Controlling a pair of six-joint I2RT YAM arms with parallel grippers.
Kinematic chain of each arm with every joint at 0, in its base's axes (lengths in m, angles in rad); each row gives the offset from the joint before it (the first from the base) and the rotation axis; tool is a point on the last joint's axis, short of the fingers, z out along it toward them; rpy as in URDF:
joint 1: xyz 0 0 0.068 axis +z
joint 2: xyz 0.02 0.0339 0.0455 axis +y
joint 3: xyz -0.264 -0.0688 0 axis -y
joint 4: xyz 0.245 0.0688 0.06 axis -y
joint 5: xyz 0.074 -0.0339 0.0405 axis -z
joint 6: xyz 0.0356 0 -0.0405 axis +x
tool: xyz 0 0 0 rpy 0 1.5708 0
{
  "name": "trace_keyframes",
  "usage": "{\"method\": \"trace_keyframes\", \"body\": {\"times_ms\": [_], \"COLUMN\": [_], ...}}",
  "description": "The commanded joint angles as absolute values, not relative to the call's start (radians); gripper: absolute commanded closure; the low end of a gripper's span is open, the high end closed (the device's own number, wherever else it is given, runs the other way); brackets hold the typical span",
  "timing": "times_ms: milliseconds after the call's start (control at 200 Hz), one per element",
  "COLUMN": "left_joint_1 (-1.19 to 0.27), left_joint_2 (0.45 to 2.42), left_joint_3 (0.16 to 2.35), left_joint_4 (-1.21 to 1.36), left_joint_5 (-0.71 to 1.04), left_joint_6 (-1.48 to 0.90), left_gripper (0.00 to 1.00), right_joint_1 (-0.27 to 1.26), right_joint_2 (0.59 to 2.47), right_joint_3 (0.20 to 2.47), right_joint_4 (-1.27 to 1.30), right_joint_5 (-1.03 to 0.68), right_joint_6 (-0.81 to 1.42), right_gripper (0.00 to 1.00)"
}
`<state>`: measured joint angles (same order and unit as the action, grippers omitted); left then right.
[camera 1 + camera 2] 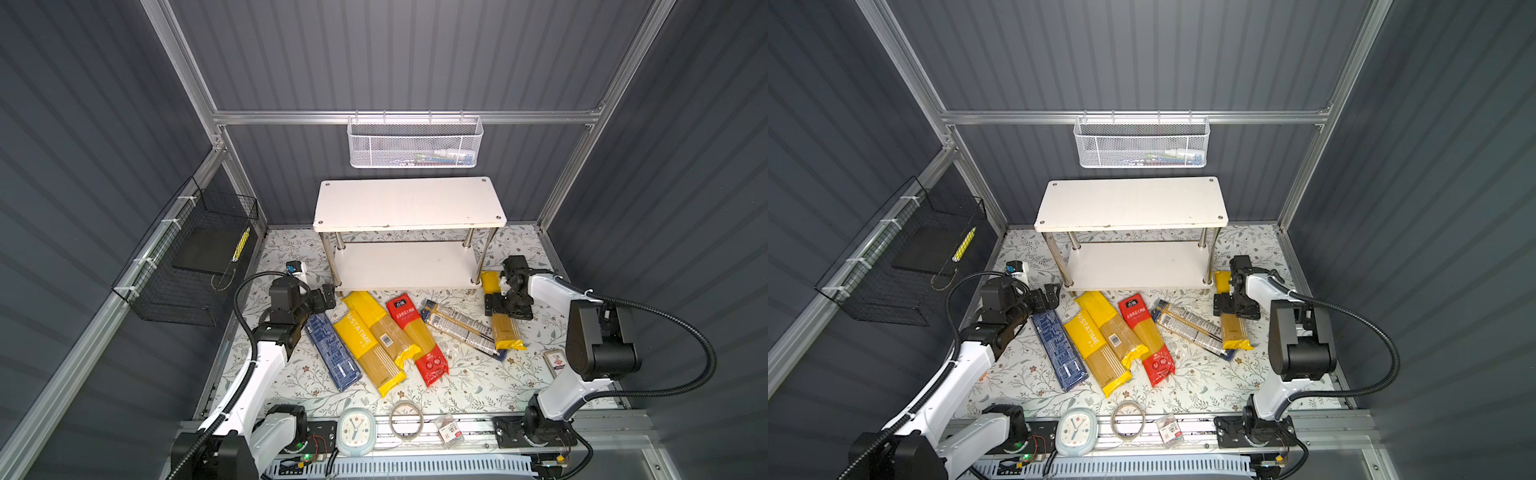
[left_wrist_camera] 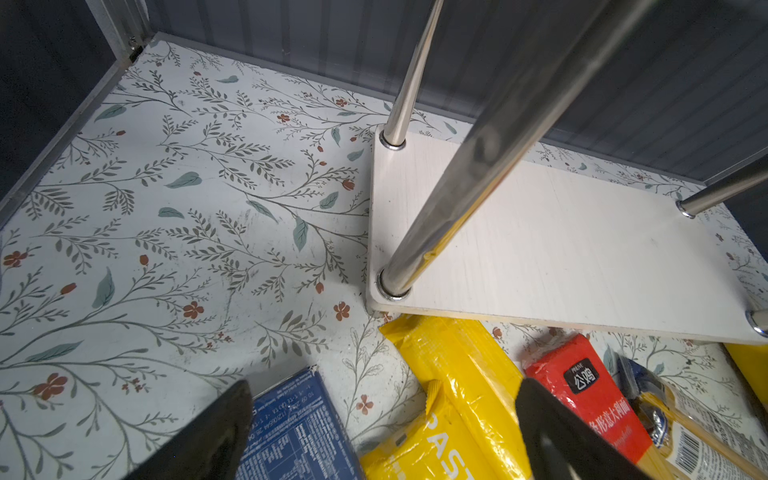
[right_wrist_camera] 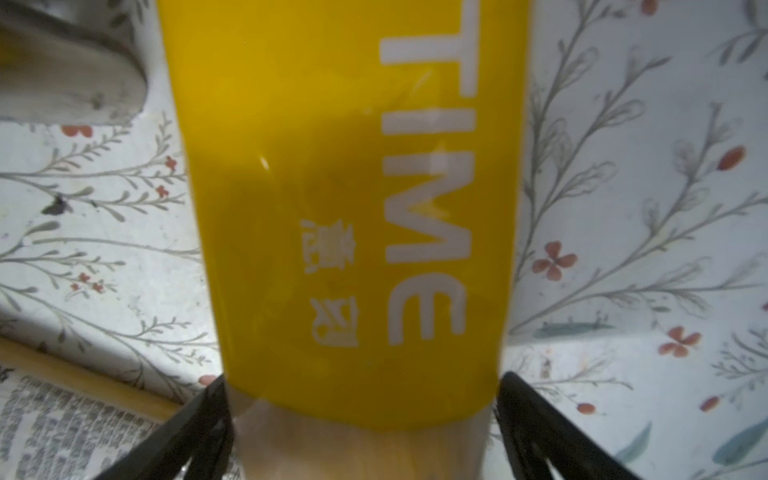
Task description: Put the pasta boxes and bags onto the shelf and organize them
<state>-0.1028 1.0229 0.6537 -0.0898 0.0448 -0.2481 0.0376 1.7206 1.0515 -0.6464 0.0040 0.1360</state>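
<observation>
The white two-tier shelf (image 1: 409, 203) (image 1: 1129, 203) stands at the back with both boards bare; its lower board (image 2: 561, 257) shows in the left wrist view. In front lie a dark-blue box (image 1: 332, 353) (image 2: 299, 432), two overlapping yellow bags (image 1: 365, 349), a red bag (image 1: 419, 340) and a clear bag with dark-blue ends (image 1: 457, 328). My left gripper (image 1: 328, 297) (image 2: 384, 390) hangs open above the box's far end, by the shelf's front left leg. My right gripper (image 1: 505, 305) (image 3: 361, 382) straddles a third yellow bag (image 1: 505, 332) (image 3: 353, 208) lying flat, one finger close at each long side.
A white mesh basket (image 1: 413, 143) hangs on the back rail and a black wire basket (image 1: 195, 266) on the left wall. A clock (image 1: 355, 430), a tape ring (image 1: 406, 419) and a small packet (image 1: 451, 432) sit at the front edge. A small box (image 1: 555, 361) lies by the right arm.
</observation>
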Motion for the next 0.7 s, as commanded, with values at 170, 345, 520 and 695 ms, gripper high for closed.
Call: {"method": "trace_keyframes", "body": {"times_ms": [170,345,520,695], "left_joint_1": [-0.100,-0.100,-0.100,-0.100], "left_joint_2": [1.019,1.021,1.015,1.013], "left_joint_3": [0.681,0.681,0.681,0.681], "left_joint_4": [-0.104,-0.106,-0.108,-0.110], "left_joint_5": [0.040,0.041,0.039,0.041], "left_joint_6": [-0.241,-0.241,-0.240,-0.240], "left_gripper": [0.00,0.00,0.00,0.00], "right_joint_1": [0.040,0.040,0.041,0.040], "right_joint_2": [1.726,1.694,1.675,1.667], "right_joint_3": [1.047,1.023,1.010,1.000], "right_joint_4": [-0.625,-0.605,-0.593,-0.589], "right_joint_5": [0.041,0.053,0.048,0.057], "right_joint_6": [0.149,0.158,0.163,0.167], "right_gripper": [0.23,0.33,0.49,0.58]}}
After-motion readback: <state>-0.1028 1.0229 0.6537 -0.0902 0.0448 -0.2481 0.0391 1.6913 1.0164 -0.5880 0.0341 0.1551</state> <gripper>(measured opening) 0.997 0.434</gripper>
